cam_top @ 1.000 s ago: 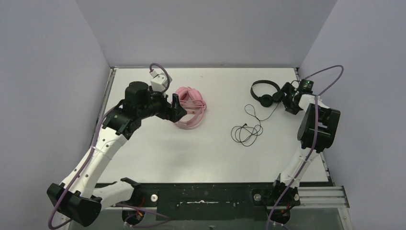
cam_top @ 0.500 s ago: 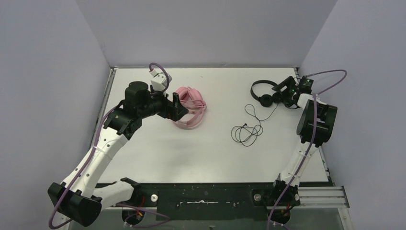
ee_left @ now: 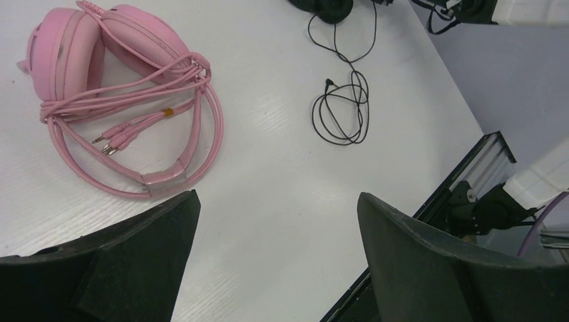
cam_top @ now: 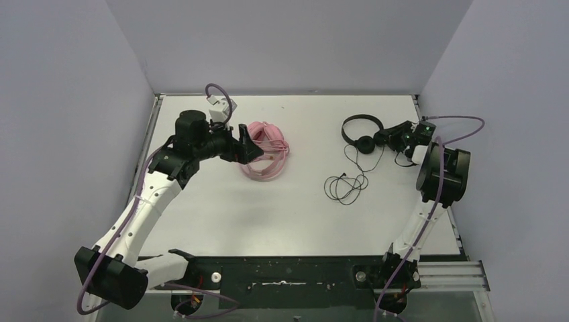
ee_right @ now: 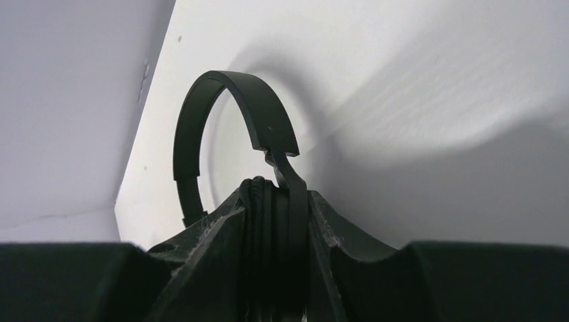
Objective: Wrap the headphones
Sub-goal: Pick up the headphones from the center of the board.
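Observation:
The pink headphones (cam_top: 267, 149) lie at the table's back left, their pink cable wound round the earcups (ee_left: 114, 60). My left gripper (cam_top: 247, 144) hovers just left of them, wide open with nothing between its fingers (ee_left: 276, 198). The black headphones (cam_top: 359, 131) sit at the back right, and their thin cable lies in a loose coil (cam_top: 345, 184) nearer the front (ee_left: 342, 111). My right gripper (cam_top: 390, 137) is shut on the right earcup of the black pair. In the right wrist view the headband (ee_right: 228, 107) arches up from between the fingers (ee_right: 278, 194).
Grey walls close in the table on the left, back and right, and the right gripper works close to the right wall (cam_top: 470, 80). A black rail (cam_top: 282, 272) with both arm bases runs along the near edge.
The right gripper has gone from open to shut on the black headphones' earcup, and the headset has shifted left. The left arm barely moved.

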